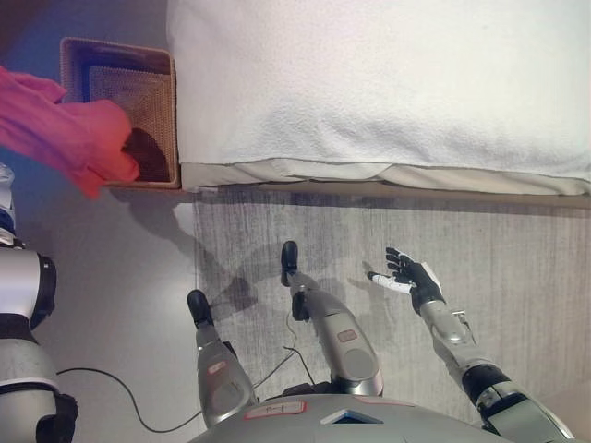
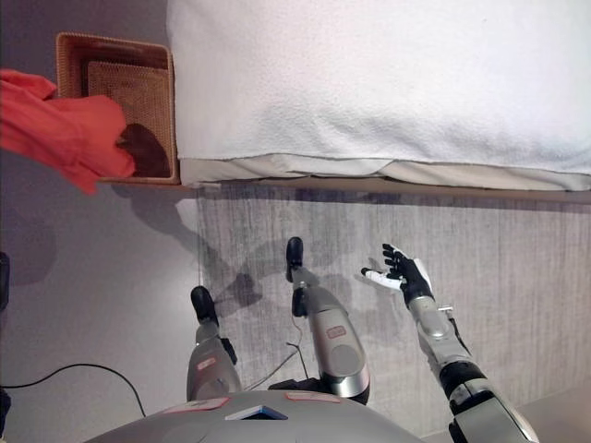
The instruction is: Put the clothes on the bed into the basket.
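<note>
The right hand (image 1: 413, 277) hangs low over the grey rug (image 1: 517, 277) with its fingers spread and relaxed, holding nothing. The left hand is gripping a red cloth (image 1: 69, 129). The cloth hangs at the left edge of the view, its lower corner overlapping the near left rim of a woven basket (image 1: 159, 101). The basket stands on the floor, just beside the left end of the bed (image 1: 388, 83). The bed carries a white cover, and a beige mattress edge shows along its near side.
</note>
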Available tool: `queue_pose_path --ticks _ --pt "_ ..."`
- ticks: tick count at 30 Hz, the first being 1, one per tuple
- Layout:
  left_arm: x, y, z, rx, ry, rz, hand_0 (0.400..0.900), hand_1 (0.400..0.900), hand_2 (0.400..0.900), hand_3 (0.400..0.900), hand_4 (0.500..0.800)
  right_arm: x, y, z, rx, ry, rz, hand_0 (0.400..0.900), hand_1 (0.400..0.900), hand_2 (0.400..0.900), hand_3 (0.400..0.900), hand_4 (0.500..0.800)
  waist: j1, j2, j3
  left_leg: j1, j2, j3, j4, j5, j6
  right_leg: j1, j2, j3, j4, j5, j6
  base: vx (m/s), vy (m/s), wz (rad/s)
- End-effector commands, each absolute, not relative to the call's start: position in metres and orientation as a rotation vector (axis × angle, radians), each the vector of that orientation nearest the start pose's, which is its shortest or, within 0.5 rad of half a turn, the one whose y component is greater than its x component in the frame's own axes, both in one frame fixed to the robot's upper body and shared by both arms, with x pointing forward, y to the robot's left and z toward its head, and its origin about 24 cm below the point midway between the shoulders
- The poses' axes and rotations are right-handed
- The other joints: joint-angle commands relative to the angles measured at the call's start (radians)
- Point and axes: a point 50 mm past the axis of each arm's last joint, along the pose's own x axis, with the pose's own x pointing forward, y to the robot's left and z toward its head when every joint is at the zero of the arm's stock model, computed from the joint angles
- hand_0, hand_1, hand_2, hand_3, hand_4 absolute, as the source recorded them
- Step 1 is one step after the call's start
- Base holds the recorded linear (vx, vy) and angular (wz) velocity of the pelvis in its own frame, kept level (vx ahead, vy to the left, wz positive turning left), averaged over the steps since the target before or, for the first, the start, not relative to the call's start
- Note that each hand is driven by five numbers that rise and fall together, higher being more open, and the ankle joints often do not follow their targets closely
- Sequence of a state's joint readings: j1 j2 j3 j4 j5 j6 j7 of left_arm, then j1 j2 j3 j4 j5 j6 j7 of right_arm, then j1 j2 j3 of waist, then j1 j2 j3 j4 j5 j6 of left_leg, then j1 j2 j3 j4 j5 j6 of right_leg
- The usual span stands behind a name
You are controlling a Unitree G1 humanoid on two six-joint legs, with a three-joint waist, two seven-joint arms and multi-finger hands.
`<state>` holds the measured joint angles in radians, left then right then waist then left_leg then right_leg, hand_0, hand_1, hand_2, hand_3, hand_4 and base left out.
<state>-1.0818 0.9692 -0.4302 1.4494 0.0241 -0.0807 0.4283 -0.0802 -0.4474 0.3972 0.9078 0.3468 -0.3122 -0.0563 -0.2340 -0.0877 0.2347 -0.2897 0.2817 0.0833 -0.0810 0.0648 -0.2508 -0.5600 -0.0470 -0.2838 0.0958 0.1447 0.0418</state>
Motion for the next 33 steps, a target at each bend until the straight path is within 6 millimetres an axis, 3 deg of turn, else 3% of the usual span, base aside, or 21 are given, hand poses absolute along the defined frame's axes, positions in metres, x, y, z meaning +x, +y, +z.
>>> queue_pose_path --ticks 1,10,20,21,22,33 --pt "0.305 0.431 0.285 1.005 -0.063 1.082 0.4 0.4 0.4 0.4 0.5 0.181 -0.267 -0.093 -0.29 0.595 -0.102 0.9 0.9 0.9 0.9 0.8 0.001 0.016 -0.05 0.193 0.054 0.109 -0.006 0.01 -0.011 -0.009 -0.035 0.108 -0.07 0.122 0.152 0.01 0.015 -0.11" --pt "0.309 0.423 0.301 0.981 -0.132 1.073 0.4 0.4 0.4 0.4 0.5 0.178 -0.272 -0.092 -0.288 0.597 -0.107 0.9 0.9 0.9 0.9 0.8 -0.009 0.037 -0.061 0.189 0.059 0.123 -0.006 0.04 -0.011 -0.025 -0.018 0.117 -0.065 0.112 0.144 0.03 0.007 -0.13" --pt "0.305 0.425 0.312 0.945 -0.161 1.085 0.4 0.4 0.4 0.4 0.5 0.174 -0.258 -0.096 -0.257 0.623 0.006 0.9 0.9 0.9 0.9 0.8 -0.009 0.053 -0.079 0.198 0.067 0.157 -0.006 0.083 -0.011 -0.044 0.021 0.13 -0.063 0.103 0.134 0.06 -0.004 -0.2" --pt "0.305 0.426 0.312 0.927 -0.162 1.093 0.808 0.808 0.808 0.808 0.745 0.174 -0.258 -0.096 -0.251 0.623 0.003 0.9 0.9 0.9 0.9 0.8 -0.009 0.053 -0.08 0.199 0.068 0.162 -0.006 0.087 -0.011 -0.047 0.025 0.132 -0.063 0.103 0.134 0.04 -0.005 -0.21" --pt "0.305 0.426 0.311 0.918 -0.159 1.096 0.9 0.9 0.9 0.9 0.8 0.174 -0.259 -0.096 -0.245 0.621 -0.001 0.9 0.9 0.9 0.9 0.8 -0.011 0.052 -0.081 0.201 0.068 0.165 -0.006 0.086 -0.011 -0.049 0.028 0.133 -0.062 0.103 0.133 0.05 0.013 -0.24" --pt "0.307 0.424 0.305 0.859 -0.176 1.087 0.9 0.9 0.9 0.9 0.8 0.176 -0.26 -0.094 -0.251 0.606 -0.01 0.9 0.9 0.9 0.9 0.8 -0.015 0.061 -0.098 0.218 0.076 0.183 -0.006 0.079 -0.011 -0.056 0.047 0.141 -0.065 0.097 0.13 0.02 0.002 -0.06"
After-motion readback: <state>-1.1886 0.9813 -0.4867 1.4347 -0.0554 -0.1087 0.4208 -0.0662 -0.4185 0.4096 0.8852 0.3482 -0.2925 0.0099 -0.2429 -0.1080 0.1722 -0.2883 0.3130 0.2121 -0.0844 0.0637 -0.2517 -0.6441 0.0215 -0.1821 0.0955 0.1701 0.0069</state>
